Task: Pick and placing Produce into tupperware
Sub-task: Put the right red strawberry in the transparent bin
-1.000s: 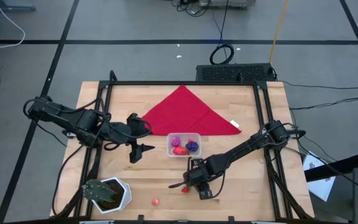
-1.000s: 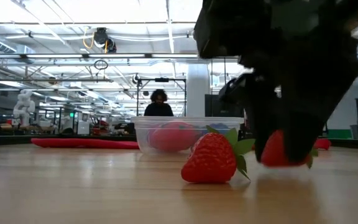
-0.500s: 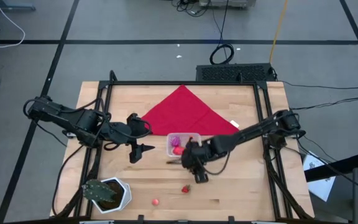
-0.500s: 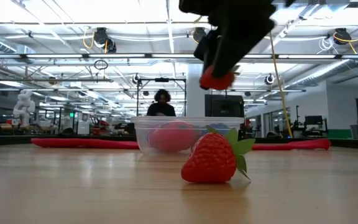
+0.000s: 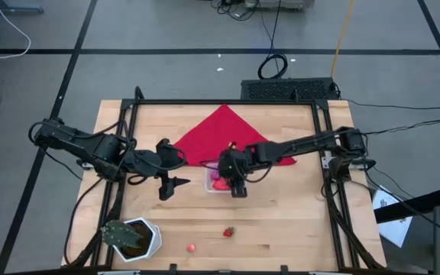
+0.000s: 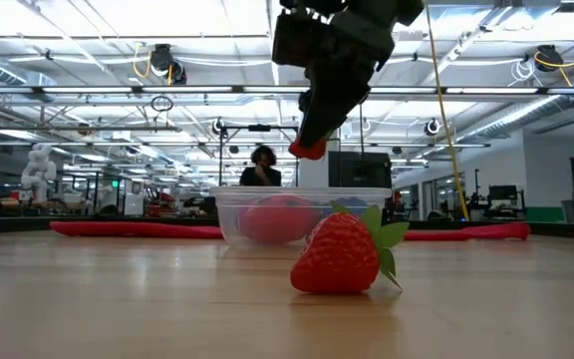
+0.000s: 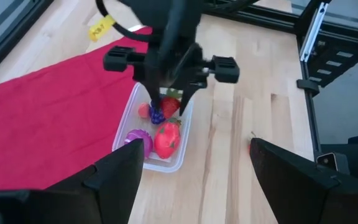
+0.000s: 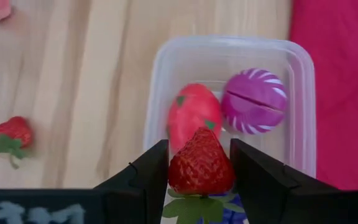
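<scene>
Over the middle of the wooden table [image 5: 296, 221], the right gripper [image 5: 235, 183] hangs above the tupperware [image 8: 160, 68], a small clear tub with rounded corners. Its 2 dark fingers [image 8: 143, 177] are clamped on a red strawberry [image 8: 201, 165] with green leaves. From the low view, this strawberry sits in the air above the tub's rim, not touching it.

Inside the tupperware lie a pinkish-red fruit [image 8: 190, 112] and a purple and white striped piece [image 8: 255, 101], side by side. A small dark purple grape bunch [image 7: 157, 116] also shows in the tub from the left wrist view.

Beside the tub, toward the table's rear, a big red triangular cloth [image 5: 228, 134] lies flat. Its edge is just beside the tub.

Toward the table's front edge, well apart from the tub, a second strawberry [image 5: 228, 231] lies on the bare wood. A small red ball [image 5: 192, 247] lies near it, closer to the front edge. A green plant in a white pot [image 5: 132, 237] stands at the front left corner.

On the left side of the table, the left gripper [image 5: 176, 184] waits above the wood, apart from the tub, with its 2 fingers spread and nothing between them.

Behind the table, in the room beyond, a person [image 6: 262, 168] is visible far off.
</scene>
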Controlling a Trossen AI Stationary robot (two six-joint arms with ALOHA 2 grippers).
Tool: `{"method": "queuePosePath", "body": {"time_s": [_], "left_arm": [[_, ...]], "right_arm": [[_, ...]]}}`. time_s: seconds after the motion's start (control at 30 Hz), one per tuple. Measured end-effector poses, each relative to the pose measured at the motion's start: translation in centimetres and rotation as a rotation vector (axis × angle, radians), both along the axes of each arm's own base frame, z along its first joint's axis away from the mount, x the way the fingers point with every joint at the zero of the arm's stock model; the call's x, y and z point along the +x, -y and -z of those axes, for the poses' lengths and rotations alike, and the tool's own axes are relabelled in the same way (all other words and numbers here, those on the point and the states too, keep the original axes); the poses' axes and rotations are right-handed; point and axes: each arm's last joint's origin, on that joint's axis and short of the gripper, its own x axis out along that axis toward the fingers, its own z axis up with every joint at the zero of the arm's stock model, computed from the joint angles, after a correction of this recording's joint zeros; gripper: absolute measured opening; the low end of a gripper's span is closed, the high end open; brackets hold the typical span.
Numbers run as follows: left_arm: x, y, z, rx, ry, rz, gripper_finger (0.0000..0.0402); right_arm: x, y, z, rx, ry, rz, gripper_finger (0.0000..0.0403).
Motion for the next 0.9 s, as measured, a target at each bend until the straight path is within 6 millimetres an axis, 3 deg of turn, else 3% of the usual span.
{"method": "queuePosePath", "body": {"time_s": [0.47,0.7,0.9], "left_arm": [[0.0,-0.1,0.0,0.012,0.006,-0.022,0.0296],[0.0,-0.1,0.0,0.010,0.006,-0.024,0.0296],[0.0,-0.1,0.0,0.009,0.006,-0.025,0.0296]], "right_arm": [[-0.7,1.5,2.2,-0.001,-0.040,0.039,0.0155],[-0.5,1.8,2.2,0.000,-0.021,0.048,0.0155],[0.0,1.8,3.7,-0.001,-0.053,0.047,0.0155]]}}
